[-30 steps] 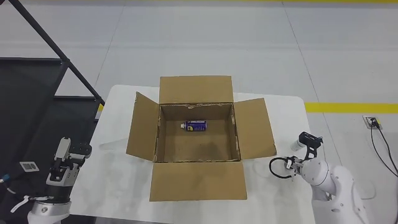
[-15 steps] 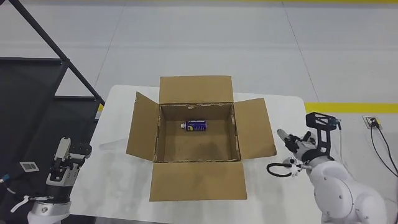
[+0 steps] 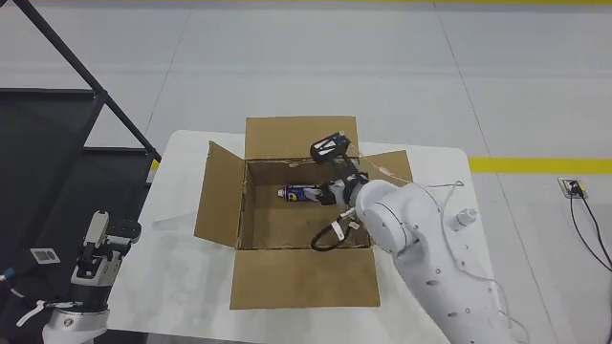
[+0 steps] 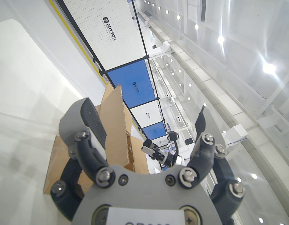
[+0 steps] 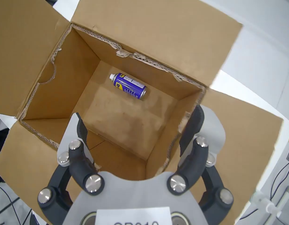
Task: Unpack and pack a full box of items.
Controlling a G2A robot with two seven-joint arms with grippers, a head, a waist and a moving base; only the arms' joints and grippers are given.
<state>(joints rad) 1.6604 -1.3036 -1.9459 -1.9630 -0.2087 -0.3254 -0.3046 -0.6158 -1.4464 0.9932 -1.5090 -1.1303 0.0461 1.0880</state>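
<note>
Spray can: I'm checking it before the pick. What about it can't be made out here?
Top view: the right arm hides the box floor beside the spray can.
Right wrist view: its underside rests on the floor; label print too small.
Left wrist view: the box's walls hide it entirely.

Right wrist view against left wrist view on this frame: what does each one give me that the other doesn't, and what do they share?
Right wrist view: the inside of the cardboard box, with a blue spray can lying on its floor. Left wrist view: the left gripper, open and empty, and the box's outer wall seen from the side. Shared: the box with its flaps open, the white table, and the right gripper, open, above the box.
</note>
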